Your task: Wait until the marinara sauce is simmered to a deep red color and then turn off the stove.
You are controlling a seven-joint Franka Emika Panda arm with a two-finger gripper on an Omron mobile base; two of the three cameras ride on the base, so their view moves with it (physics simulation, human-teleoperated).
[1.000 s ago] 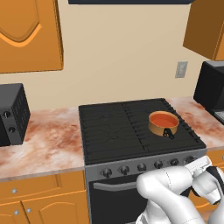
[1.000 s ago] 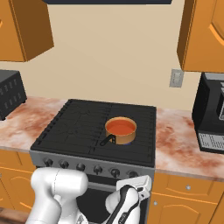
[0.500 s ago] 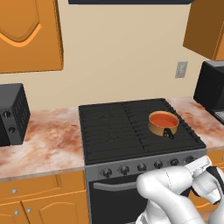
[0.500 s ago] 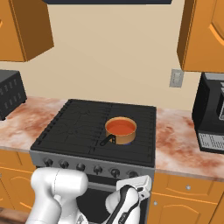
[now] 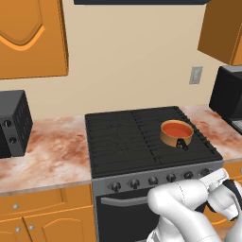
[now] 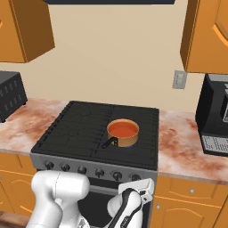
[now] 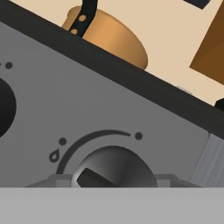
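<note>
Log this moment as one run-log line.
stage: waiting at stove front | sauce: marinara sauce orange-red in saucepan | hand: at rightmost knob, grip unclear | knob turned: cannot tell

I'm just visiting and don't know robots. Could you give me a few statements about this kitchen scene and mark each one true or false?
1. The saucepan sits on the stove. True.
2. The sauce in the pan is green. False: it is orange-red.
3. The hand view looks closely at a knob on the stove's grey front panel. True.
4. The saucepan's handle points toward the back wall. False: it points toward the stove's front.
5. The stove's knobs are white. False: they are black.
</note>
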